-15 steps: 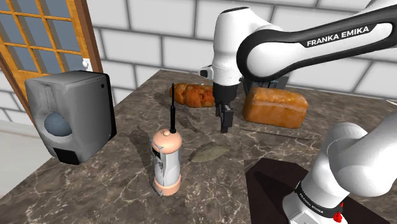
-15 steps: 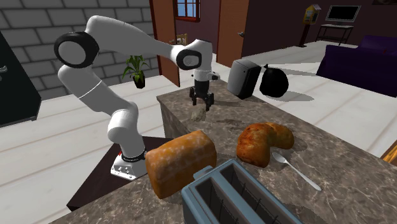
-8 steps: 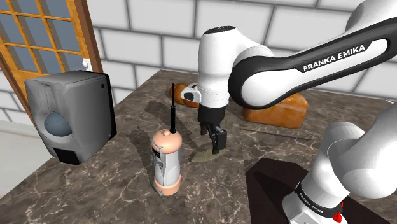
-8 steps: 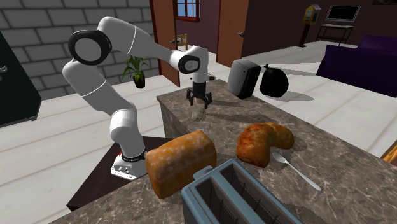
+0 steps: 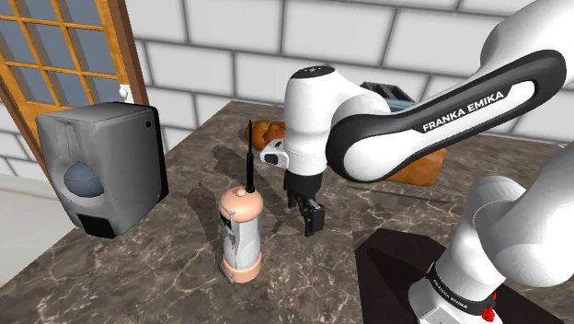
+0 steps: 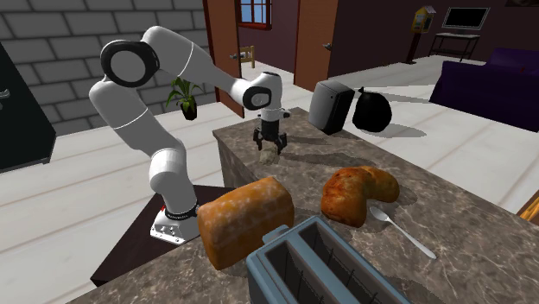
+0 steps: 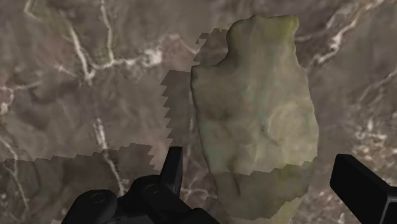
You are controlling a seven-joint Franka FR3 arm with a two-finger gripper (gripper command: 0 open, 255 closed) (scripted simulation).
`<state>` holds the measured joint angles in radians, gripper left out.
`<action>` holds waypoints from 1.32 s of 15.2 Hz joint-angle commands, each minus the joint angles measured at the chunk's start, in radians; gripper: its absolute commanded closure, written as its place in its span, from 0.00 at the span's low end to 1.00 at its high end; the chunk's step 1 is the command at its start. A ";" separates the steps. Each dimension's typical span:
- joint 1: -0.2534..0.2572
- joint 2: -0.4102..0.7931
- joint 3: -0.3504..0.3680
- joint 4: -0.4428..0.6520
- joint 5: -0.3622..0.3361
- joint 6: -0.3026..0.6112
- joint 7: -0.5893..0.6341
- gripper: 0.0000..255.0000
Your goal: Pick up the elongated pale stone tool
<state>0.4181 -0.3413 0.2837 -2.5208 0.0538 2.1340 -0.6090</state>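
A pale, olive-grey elongated stone tool (image 7: 257, 114) lies flat on the dark marbled counter (image 7: 76, 95). My black gripper (image 7: 267, 184) hangs just above it, open, with one finger (image 7: 173, 167) on each side of the stone's near end and neither touching it. In the shoulder view the gripper (image 5: 311, 217) points straight down close to the counter, and a sliver of the stone (image 5: 292, 228) shows beside it. In the second exterior view the gripper (image 6: 269, 144) stands low near the counter's far corner.
A peach and white handset with a black antenna (image 5: 241, 230) stands upright close to the gripper, on the shoulder view's left. A grey box (image 5: 103, 166) sits further left. A bread loaf (image 6: 246, 220), a browned pastry (image 6: 358, 192), a spoon (image 6: 402, 231) and a toaster (image 6: 320, 268) occupy the counter's other end.
The arm swung from beside the loaf toward the handset and lowered. The gripper now hangs over the stone and hides most of it in the shoulder view.
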 commanded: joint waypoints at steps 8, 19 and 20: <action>0.000 0.002 0.001 -0.004 0.000 0.006 0.001 1.00; 0.002 -0.054 -0.013 0.076 0.006 -0.128 -0.012 1.00; 0.002 -0.059 -0.014 0.085 0.006 -0.143 -0.013 1.00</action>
<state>0.4201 -0.3947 0.2706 -2.4461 0.0592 2.0077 -0.6214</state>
